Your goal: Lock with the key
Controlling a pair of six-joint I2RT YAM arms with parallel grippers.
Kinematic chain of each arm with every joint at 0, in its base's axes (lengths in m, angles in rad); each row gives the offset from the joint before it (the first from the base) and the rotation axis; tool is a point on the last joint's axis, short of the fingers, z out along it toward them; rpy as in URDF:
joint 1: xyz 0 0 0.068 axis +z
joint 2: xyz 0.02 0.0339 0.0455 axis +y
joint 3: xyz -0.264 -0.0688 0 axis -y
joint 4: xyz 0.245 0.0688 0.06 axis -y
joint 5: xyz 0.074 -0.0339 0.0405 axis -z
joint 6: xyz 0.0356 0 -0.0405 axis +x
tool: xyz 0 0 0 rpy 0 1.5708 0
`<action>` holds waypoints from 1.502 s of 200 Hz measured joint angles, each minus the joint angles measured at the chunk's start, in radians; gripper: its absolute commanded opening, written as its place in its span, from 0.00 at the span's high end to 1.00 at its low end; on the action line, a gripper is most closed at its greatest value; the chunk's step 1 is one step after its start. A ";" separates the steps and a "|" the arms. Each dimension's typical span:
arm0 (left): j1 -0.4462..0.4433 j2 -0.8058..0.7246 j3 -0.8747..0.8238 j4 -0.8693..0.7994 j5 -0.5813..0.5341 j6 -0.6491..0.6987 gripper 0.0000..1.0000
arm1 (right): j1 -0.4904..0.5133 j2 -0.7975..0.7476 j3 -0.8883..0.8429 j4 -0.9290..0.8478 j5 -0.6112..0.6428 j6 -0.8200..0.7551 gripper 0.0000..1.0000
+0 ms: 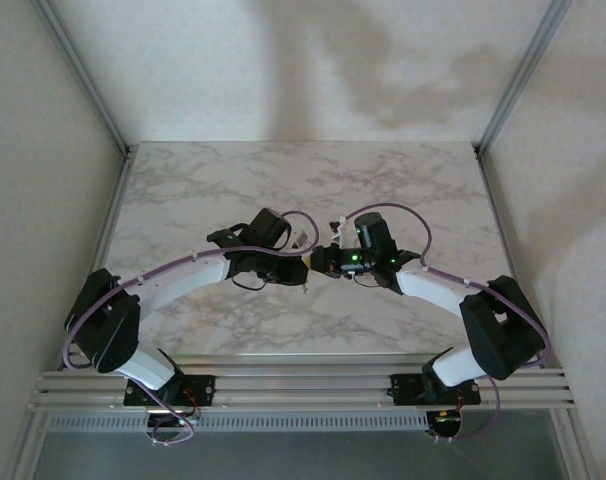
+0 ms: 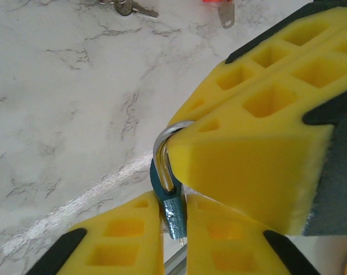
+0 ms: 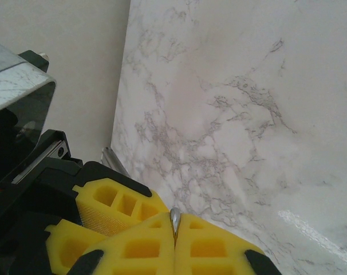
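Observation:
A small padlock with a teal body (image 2: pixel 174 213) and a steel shackle (image 2: pixel 163 153) hangs above the marble table between both grippers. My left gripper (image 2: pixel 173 201) is closing on the teal body, its yellow pads on either side. My right gripper (image 3: pixel 174 224) is shut on the shackle, a sliver of steel (image 3: pixel 174 220) showing between its pads. Its yellow fingers (image 2: pixel 259 166) cover the shackle's far leg in the left wrist view. In the top view the two grippers (image 1: pixel 305 272) (image 1: pixel 319 264) meet tip to tip over the table's middle. A bunch of keys (image 2: pixel 130 7) lies on the table beyond.
A metal tag (image 2: pixel 225 15) lies on the marble table (image 1: pixel 403 190) near the keys. Enclosure walls and aluminium posts (image 1: pixel 83 75) ring the table. The left gripper's yellow fingers (image 3: pixel 113 200) sit close beside my right gripper.

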 measured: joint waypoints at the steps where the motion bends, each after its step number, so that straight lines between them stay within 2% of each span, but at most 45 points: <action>1: 0.000 0.000 0.000 0.000 0.000 0.000 0.89 | 0.000 0.000 0.000 0.000 0.000 0.000 1.00; 20: 0.002 0.000 -0.011 0.013 0.006 -0.001 0.93 | 0.000 0.000 -0.002 -0.001 0.000 0.000 1.00; 36: 0.003 0.000 -0.024 0.032 0.014 -0.001 1.00 | 0.000 0.000 -0.004 -0.003 0.000 0.000 1.00; 93: 0.007 -0.031 -0.093 0.111 0.049 -0.014 1.00 | 0.001 0.001 -0.006 -0.019 -0.011 0.000 1.00; 160: 0.018 -0.128 -0.206 0.213 0.109 -0.044 1.00 | 0.011 -0.005 -0.006 -0.024 -0.057 -0.005 0.85; 203: 0.011 -0.186 -0.244 0.241 0.212 -0.040 1.00 | 0.011 -0.028 -0.006 -0.008 -0.029 -0.004 0.77; 250: 0.014 -0.227 -0.264 0.260 0.252 -0.029 1.00 | 0.009 -0.063 -0.006 -0.008 -0.017 -0.005 0.72; 277: 0.050 -0.246 -0.267 0.255 0.265 -0.015 1.00 | 0.008 -0.111 -0.018 0.001 -0.014 -0.009 0.69; 300: 0.124 -0.269 -0.270 0.248 0.266 0.006 1.00 | 0.006 -0.164 -0.036 0.019 -0.001 -0.013 0.67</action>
